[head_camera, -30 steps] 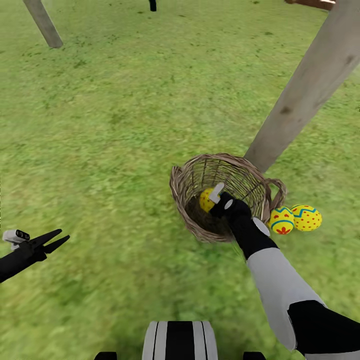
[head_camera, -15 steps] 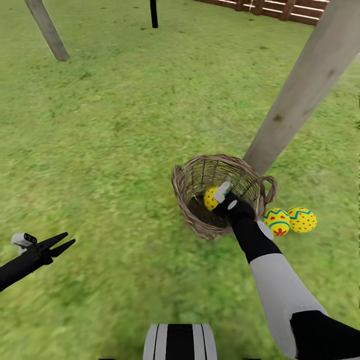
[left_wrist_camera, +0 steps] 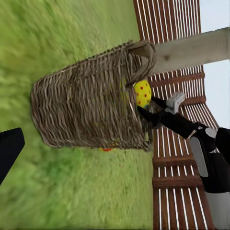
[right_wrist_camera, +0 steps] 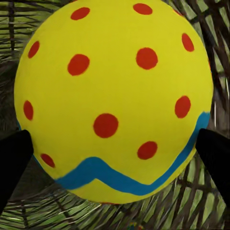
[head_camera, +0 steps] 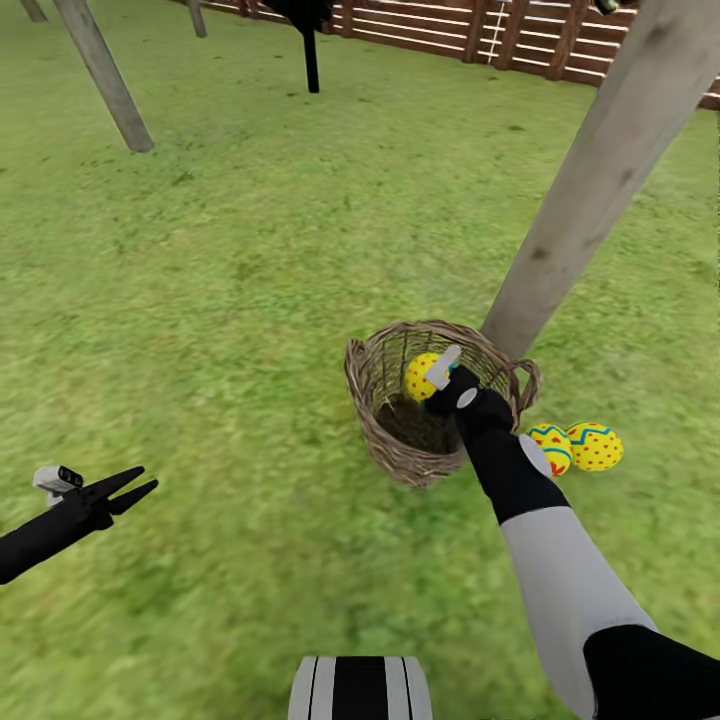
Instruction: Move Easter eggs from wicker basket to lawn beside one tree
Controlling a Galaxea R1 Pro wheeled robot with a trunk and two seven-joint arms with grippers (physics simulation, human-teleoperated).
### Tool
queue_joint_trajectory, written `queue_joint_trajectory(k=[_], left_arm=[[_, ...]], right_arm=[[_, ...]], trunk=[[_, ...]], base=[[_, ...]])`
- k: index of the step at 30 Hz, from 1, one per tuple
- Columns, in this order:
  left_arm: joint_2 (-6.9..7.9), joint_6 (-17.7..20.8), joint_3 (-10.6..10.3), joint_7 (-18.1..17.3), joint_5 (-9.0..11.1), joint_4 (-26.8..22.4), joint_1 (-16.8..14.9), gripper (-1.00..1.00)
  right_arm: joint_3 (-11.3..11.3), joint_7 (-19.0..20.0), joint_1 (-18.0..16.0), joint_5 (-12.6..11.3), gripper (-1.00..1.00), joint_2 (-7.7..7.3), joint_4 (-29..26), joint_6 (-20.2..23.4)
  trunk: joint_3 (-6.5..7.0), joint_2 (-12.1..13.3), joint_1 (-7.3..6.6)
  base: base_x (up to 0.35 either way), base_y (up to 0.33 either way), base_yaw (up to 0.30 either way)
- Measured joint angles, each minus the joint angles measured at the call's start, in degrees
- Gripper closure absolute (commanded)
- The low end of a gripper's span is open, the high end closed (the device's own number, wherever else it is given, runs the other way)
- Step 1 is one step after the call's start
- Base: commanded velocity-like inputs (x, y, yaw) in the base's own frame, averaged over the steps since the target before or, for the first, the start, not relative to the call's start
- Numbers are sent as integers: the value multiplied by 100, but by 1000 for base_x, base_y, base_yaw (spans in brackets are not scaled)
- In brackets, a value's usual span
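Two eggs (head_camera: 575, 447) already lie on the lawn (head_camera: 250, 260) just beside the basket (head_camera: 385, 445) and near the foot of the pale tree trunk (head_camera: 590, 190); they sit side by side, touching or nearly so. That part of the job looks done, since both rest next to the same tree.

The third egg (head_camera: 422, 375) is the one in hand. The right gripper (head_camera: 437, 378) has its fingers clamped on either side of it, and the right wrist view shows the yellow shell with red dots and a blue zigzag (right_wrist_camera: 113, 100) pinched between two dark fingertips (right_wrist_camera: 14, 158), with wicker weave behind. From the head view the egg sits up at about rim level, and the left wrist view puts it (left_wrist_camera: 142, 93) right at the basket's lip (left_wrist_camera: 139, 48). So it seems to be on its way out but not clear of the basket yet.

The left gripper (head_camera: 128, 488) hangs well apart over bare grass, its fingers spread and holding nothing.

What is left, as I judge it: carry this last egg over the rim and set it down by the other two at the trunk. A fence (head_camera: 470, 35) runs along the back.
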Motion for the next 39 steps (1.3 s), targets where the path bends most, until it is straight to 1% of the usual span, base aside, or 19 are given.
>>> queue_joint_trajectory(k=[3,8,10,12,14,18,22,26,29,30,31,32,33,34,35,36,37,38,39], left_arm=[[0,0,-15,-2,0,0,0,-100],[0,0,-15,2,0,0,0,-100],[-13,-1,-15,2,0,0,0,-100],[-17,-1,-15,2,0,0,0,-100],[-17,-1,-16,2,0,0,0,-100],[-18,-1,-21,2,-7,0,0,-100],[-18,-1,-20,2,-7,0,0,-100],[-18,-1,-18,2,-6,5,0,-100],[-18,-1,-16,2,-1,8,0,-100],[-17,-1,-16,2,0,9,0,-100],[-17,-1,-17,4,0,9,1,-100],[-17,0,-17,3,0,33,1,-100],[-17,0,-20,3,-4,120,-3,-100],[-17,0,-22,2,-6,156,-6,-100],[-17,0,-23,2,-6,180,-11,-100],[-17,0,-22,4,-4,189,-14,-100],[-17,0,-21,5,-6,191,-15,-100],[-17,-2,-17,4,-6,192,-15,-100],[-19,-6,-16,3,-2,192,-15,-100]], right_arm=[[-8,10,0,0,100,-37,-196,15],[-7,-1,7,-1,100,-52,-646,33],[-9,10,9,-9,100,-53,-724,38],[-14,5,19,-2,100,-53,-926,39],[-20,90,43,-10,100,-47,-1205,52],[-72,213,151,-22,100,-45,-1702,299],[-113,218,159,-29,100,9,-1750,321],[-120,218,165,-24,100,17,-1753,329],[-125,218,308,-28,100,16,-1795,336],[-207,218,396,-86,100,17,-1849,442],[-405,217,436,-295,100,16,-1895,609],[-693,212,454,-672,100,-1,-1940,800],[-1270,211,461,-1413,100,-37,-1971,980],[-1620,211,460,-1861,100,-49,-1979,1043],[-2028,218,460,-2475,100,-86,-2045,1251],[-2287,364,460,-2957,100,-275,-2093,1581],[-2400,690,459,-3120,100,-547,-2103,1713],[-2581,1070,459,-3177,100,-767,-2105,1849],[-2907,1462,459,-3185,100,-968,-2107,2012]], trunk=[[66,4,-6],[177,11,-21],[222,13,-26],[266,16,-29],[310,19,-33],[399,24,-43],[487,30,-53],[576,35,-63],[642,39,-71],[665,40,-73],[687,42,-76],[709,43,-79],[731,45,-81],[753,46,-84],[775,47,-86],[798,48,-91],[820,50,-95],[842,51,-98],[864,52,-100]], base=[[-169,0,0],[-10,0,0],[-71,0,0],[-266,0,0],[-325,0,0],[-338,0,0],[-340,0,0],[-340,0,0],[-340,0,0],[-340,0,0],[-340,0,0],[-340,0,0],[-340,0,0],[-340,0,0],[-201,0,0],[-66,0,0],[-27,0,0],[-11,0,0],[-5,0,0]])
